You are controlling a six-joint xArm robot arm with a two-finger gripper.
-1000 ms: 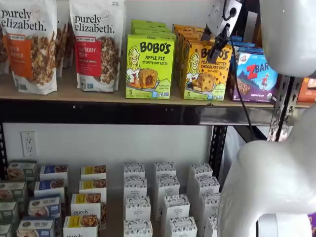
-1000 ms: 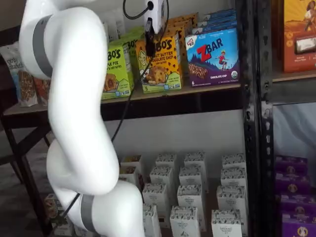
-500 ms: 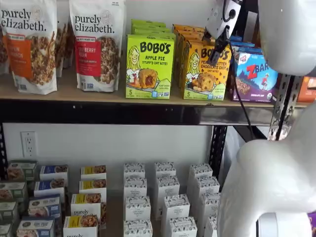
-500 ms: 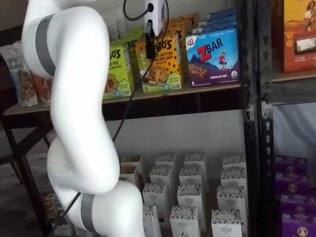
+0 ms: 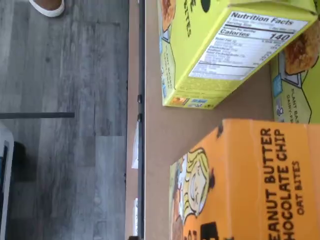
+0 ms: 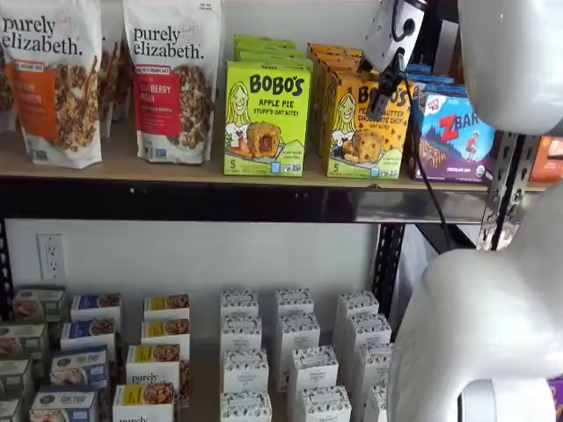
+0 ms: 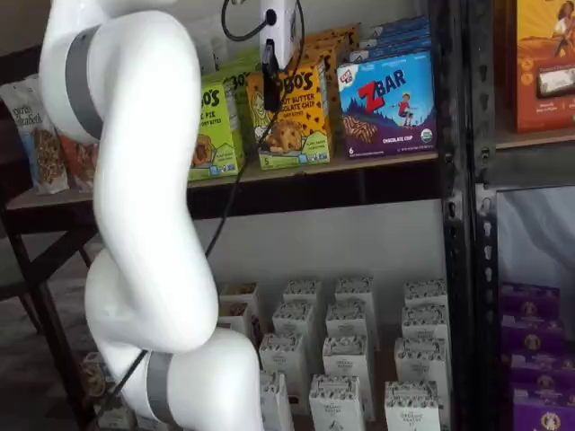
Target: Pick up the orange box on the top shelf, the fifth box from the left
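Observation:
The orange box (image 6: pixel 361 132) is a yellow-orange Bobo's peanut butter chocolate chip carton. It stands upright at the front of the top shelf (image 6: pixel 176 171), with more like it behind. It shows in both shelf views (image 7: pixel 296 121). My gripper (image 6: pixel 382 86) hangs in front of the box's upper part, white body above and black fingers pointing down. In a shelf view the gripper (image 7: pixel 269 83) covers the box's upper left corner. The fingers show no plain gap and hold nothing. The wrist view shows the orange box (image 5: pixel 250 180) close below, on the tan board (image 5: pixel 165 130).
A lime-green Bobo's apple pie carton (image 6: pixel 266 119) stands left of the orange box and a blue ZBar box (image 6: pixel 453 132) right of it. Granola bags (image 6: pixel 171 79) stand further left. Small white boxes (image 6: pixel 295 352) fill the lower level. The white arm (image 7: pixel 144 206) stands before the shelves.
The gripper has shifted slightly in front of the orange box's upper part. The arm's big white link has moved a little. The boxes have not moved.

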